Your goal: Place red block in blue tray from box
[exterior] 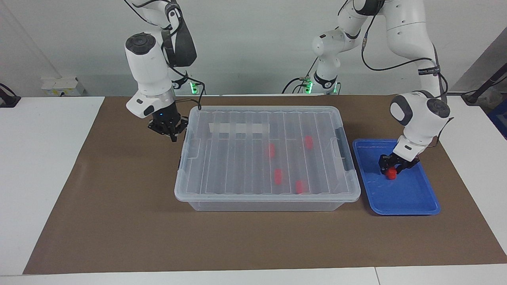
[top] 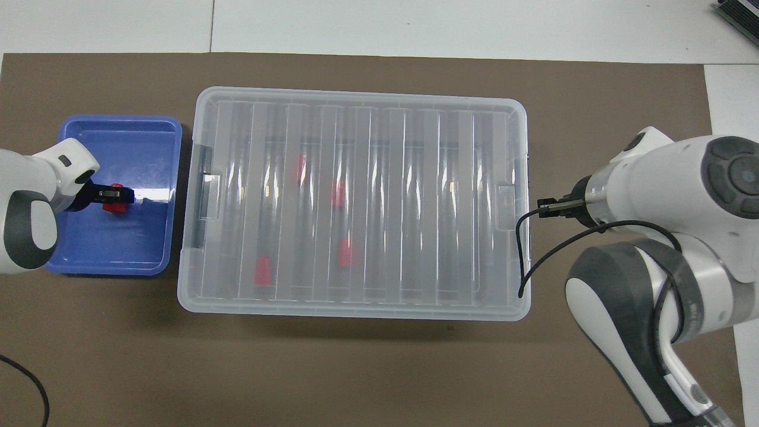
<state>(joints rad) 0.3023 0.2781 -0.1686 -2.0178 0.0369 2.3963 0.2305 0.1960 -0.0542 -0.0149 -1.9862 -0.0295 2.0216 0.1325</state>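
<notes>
The left tool (exterior: pixel 391 169) clamps the small bright red plastic block (exterior: pixel 391 173) low inside the shallow blue plastic tray (exterior: pixel 412 206), apparently for release; the right tool (exterior: pixel 168 128) waits beside the lidded clear plastic box (exterior: pixel 222 198), fingers shut

Plain white wall (exterior: pixel 245 43) runs along the robots' end of the room, no marks on it. White tabletop (exterior: pixel 43 166), w/ a big brown mat (exterior: pixel 130 221) covering most of the middle; bare white strips show at both ends & along the edge farthest from the robots. Seams betw. table panels visible. Small white box w/ yellow bits (exterior: pixel 61 86) sits by the wall at the right arm's end. Green indicator lights (exterior: pixel 193 87) glow near the wall. Light is even, soft shadows only.
</notes>
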